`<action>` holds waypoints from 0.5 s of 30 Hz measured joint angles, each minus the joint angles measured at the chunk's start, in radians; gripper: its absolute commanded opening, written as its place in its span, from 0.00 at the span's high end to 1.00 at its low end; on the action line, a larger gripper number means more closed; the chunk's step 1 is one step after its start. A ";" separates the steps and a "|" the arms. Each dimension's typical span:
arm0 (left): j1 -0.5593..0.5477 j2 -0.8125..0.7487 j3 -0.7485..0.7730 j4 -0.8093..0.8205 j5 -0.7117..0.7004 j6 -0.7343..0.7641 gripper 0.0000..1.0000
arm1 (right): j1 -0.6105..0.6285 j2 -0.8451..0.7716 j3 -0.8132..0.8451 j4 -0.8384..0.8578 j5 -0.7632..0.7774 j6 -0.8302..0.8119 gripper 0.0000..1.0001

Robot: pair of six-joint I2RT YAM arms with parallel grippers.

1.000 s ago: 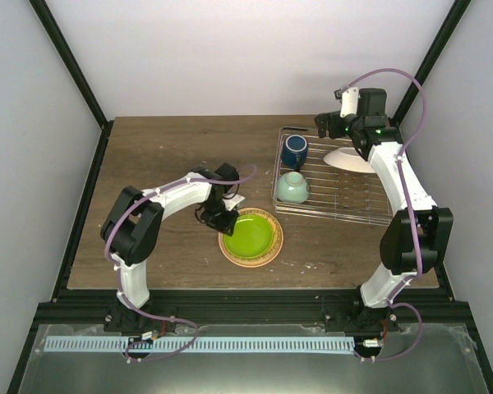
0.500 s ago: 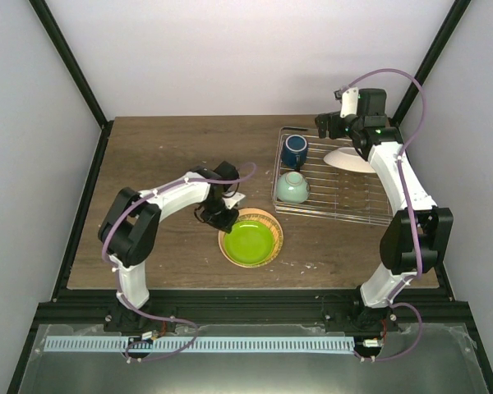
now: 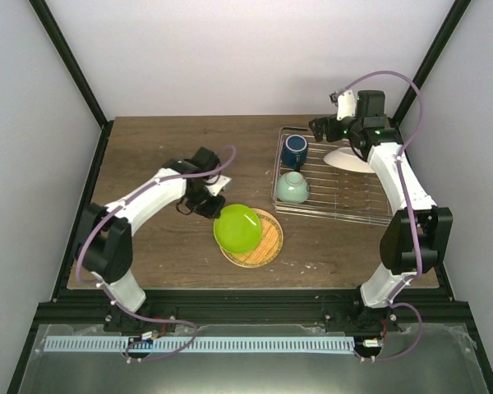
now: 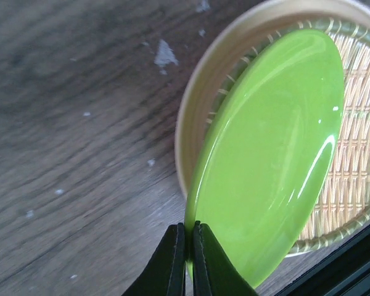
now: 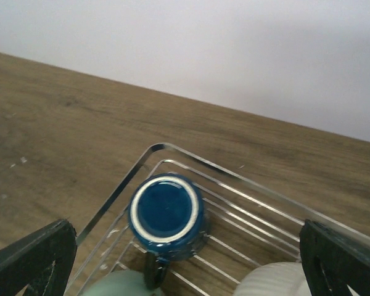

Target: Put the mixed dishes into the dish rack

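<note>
My left gripper (image 3: 204, 201) is shut on the left rim of the bright green plate (image 3: 237, 227) and holds it tilted up on edge over the orange woven plate (image 3: 264, 244). In the left wrist view my fingers (image 4: 189, 231) pinch the green plate's (image 4: 271, 148) rim above the woven plate (image 4: 357, 160). The wire dish rack (image 3: 345, 197) holds the upside-down dark blue mug (image 3: 294, 151), the mint-green bowl (image 3: 292, 188) and a white petal-pattern plate (image 3: 349, 158). My right gripper (image 3: 324, 127) is open and empty above the rack's far edge, over the mug (image 5: 165, 213).
The rack (image 5: 246, 197) lies at the table's back right, near the right frame post (image 3: 434, 57). The woven plate lies just left of the rack's near corner. Bare wood table (image 3: 148, 148) stretches to the left and back.
My left gripper has lifted the green plate's rim and drawn back to the left, tilting the plate off the woven plate. My right gripper has shifted slightly left.
</note>
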 measured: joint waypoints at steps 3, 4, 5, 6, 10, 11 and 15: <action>0.039 -0.055 -0.004 -0.009 0.000 0.021 1.00 | 0.014 0.000 -0.021 0.000 -0.076 -0.003 0.00; 0.046 -0.068 -0.004 -0.010 0.000 0.026 1.00 | 0.022 0.000 -0.028 0.001 -0.099 -0.006 0.00; 0.052 -0.080 -0.004 -0.011 0.000 0.032 1.00 | 0.033 0.000 -0.037 -0.001 -0.132 -0.011 0.00; 0.055 -0.087 -0.004 -0.013 0.000 0.039 1.00 | 0.044 0.000 -0.044 -0.001 -0.160 -0.016 0.00; 0.059 -0.090 -0.005 -0.015 0.003 0.060 1.00 | 0.105 0.000 -0.069 0.000 -0.287 -0.046 0.00; 0.062 -0.090 -0.005 -0.015 0.006 0.066 1.00 | 0.126 0.000 -0.078 0.003 -0.317 -0.057 0.00; 0.082 -0.100 -0.005 -0.015 0.029 0.077 1.00 | 0.200 0.007 -0.093 0.002 -0.410 -0.103 0.00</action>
